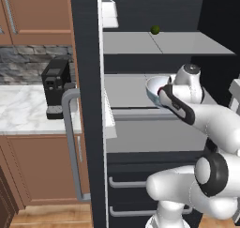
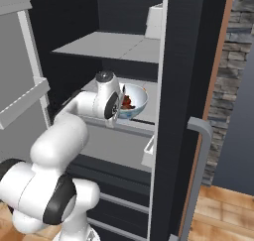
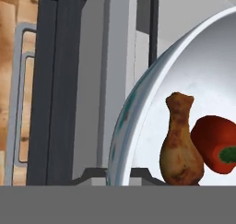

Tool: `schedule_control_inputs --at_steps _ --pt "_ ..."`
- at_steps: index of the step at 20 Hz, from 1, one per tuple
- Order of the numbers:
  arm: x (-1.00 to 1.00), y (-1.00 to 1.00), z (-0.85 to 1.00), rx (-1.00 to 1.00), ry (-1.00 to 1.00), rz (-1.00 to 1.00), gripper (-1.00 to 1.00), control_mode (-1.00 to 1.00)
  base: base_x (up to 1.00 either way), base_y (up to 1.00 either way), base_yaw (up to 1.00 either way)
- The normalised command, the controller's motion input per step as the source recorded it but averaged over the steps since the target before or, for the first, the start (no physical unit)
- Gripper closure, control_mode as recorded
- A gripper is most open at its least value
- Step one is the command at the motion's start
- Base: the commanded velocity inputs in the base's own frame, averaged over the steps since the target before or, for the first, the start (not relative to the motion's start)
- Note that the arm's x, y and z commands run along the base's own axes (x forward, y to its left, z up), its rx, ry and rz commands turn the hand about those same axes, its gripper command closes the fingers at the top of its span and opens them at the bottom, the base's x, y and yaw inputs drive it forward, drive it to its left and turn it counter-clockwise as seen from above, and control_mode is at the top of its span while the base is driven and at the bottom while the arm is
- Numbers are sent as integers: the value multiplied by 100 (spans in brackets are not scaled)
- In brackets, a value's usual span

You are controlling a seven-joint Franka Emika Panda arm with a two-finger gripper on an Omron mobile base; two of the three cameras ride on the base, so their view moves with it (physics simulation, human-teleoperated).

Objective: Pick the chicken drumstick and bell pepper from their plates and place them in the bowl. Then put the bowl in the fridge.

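Observation:
My gripper (image 1: 161, 93) is shut on the near rim of the white, blue-patterned bowl (image 1: 153, 87) and holds it tilted inside the open fridge (image 1: 89, 105), just over the middle shelf (image 1: 126, 92). In the hand view the brown chicken drumstick (image 3: 180, 144) and the glossy red bell pepper (image 3: 213, 142) lie together in the bowl (image 3: 152, 103). From the right the bowl (image 2: 138, 103) shows its dark red contents beside the gripper (image 2: 120, 105). I cannot tell if the bowl touches the shelf. The plates are out of view.
A small green fruit (image 1: 155, 30) sits on the upper shelf. Grey drawers (image 1: 126, 185) lie below. The fridge's bar handle (image 1: 70, 142) and a black coffee machine (image 1: 56, 86) on the marble counter (image 1: 21, 112) stand to the left. Door shelves (image 2: 25, 101) flank the arm.

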Motion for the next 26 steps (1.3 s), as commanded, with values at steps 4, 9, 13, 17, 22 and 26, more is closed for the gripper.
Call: schedule_control_inputs --at_steps 4,9,13,17,22,26 --pt "66 -2 -4 0 0 8 100 -100 0 0 0" --pt "64 0 -8 0 0 3 100 -100 0 0 0" --pt "64 0 -17 0 -1 3 100 -100 0 0 0" --pt "53 1 -29 0 0 4 100 -100 0 0 0" --pt "37 0 -30 0 -9 9 100 -100 0 0 0" --pt "12 0 -32 -2 -4 12 -100 -100 0 0 0"
